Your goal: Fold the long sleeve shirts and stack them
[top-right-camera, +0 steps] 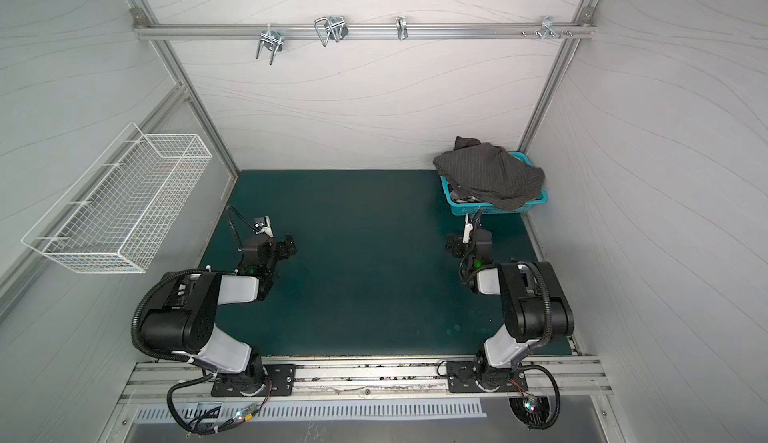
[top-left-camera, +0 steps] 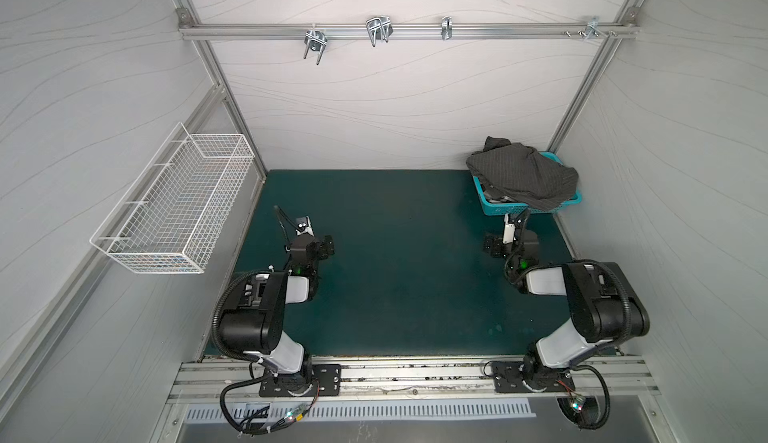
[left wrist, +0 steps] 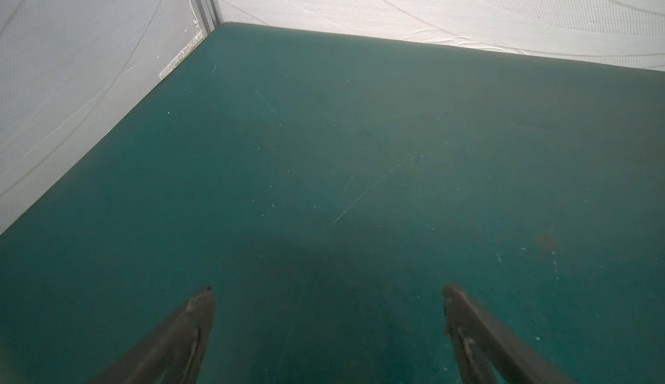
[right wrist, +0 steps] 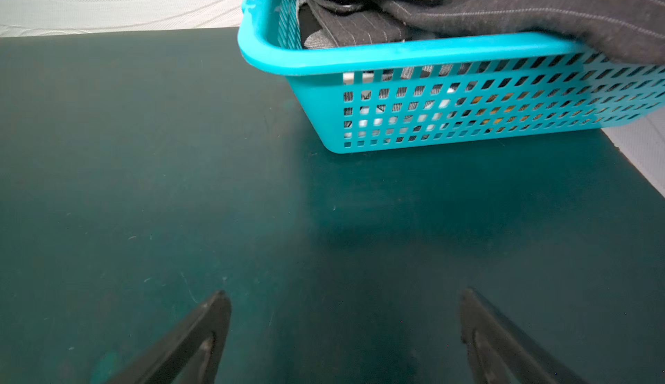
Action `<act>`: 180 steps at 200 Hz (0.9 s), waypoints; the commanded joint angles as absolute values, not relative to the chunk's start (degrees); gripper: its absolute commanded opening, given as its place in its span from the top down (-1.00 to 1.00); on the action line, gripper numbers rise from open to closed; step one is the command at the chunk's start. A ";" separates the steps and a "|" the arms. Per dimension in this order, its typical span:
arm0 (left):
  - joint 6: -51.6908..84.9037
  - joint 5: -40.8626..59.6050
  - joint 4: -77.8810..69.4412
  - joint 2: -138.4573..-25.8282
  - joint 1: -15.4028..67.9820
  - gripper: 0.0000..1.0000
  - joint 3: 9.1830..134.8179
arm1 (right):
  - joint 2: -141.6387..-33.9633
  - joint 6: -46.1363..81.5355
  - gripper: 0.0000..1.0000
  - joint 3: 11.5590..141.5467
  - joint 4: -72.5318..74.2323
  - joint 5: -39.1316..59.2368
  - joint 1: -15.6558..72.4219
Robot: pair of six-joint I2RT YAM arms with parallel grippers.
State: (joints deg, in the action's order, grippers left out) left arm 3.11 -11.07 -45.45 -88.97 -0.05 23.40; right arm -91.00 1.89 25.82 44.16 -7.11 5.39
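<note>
Nothing is folded or stacked yet: the charcoal pinstripe shirt [top-left-camera: 524,173] is heaped over the teal basket [top-left-camera: 509,209] in the far right corner, with more cloth glimpsed through its lattice. Left gripper [left wrist: 327,288] and right gripper [right wrist: 345,292] are held empty, jaws spread wide, over the bare green mat [top-left-camera: 395,287]. The cell is walled in white panels [top-left-camera: 374,108]; a wire basket [top-left-camera: 174,212] and hook rail [top-left-camera: 415,29] are mounted.

Charcoal pinstriped shirt [top-left-camera: 524,173], teal basket [right wrist: 414,54]

charcoal pinstriped shirt [top-left-camera: 521,175], crumpled, draped over teal basket [top-left-camera: 494,209] — far right corner
</note>
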 commanded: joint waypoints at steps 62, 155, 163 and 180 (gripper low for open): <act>2.63 -9.67 -45.79 -88.51 -0.62 -0.99 24.91 | -89.82 0.97 -0.98 25.31 45.14 -6.77 5.57; 2.56 -9.60 -45.88 -88.64 -0.74 -0.99 25.04 | -89.82 0.97 -0.98 25.31 45.15 -6.76 5.62; 2.63 -9.51 -45.80 -88.61 -0.78 -0.99 25.02 | -89.82 0.99 -0.99 25.31 45.13 -6.76 5.62; 2.63 -9.49 -45.70 -88.51 -0.79 -0.99 24.98 | -89.82 1.00 -0.98 25.31 45.09 -6.70 5.62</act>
State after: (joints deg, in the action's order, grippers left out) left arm 3.16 -10.22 -44.42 -88.97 -0.40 23.42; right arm -91.00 1.89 25.74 44.16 -6.96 5.39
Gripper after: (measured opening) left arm 0.996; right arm 0.992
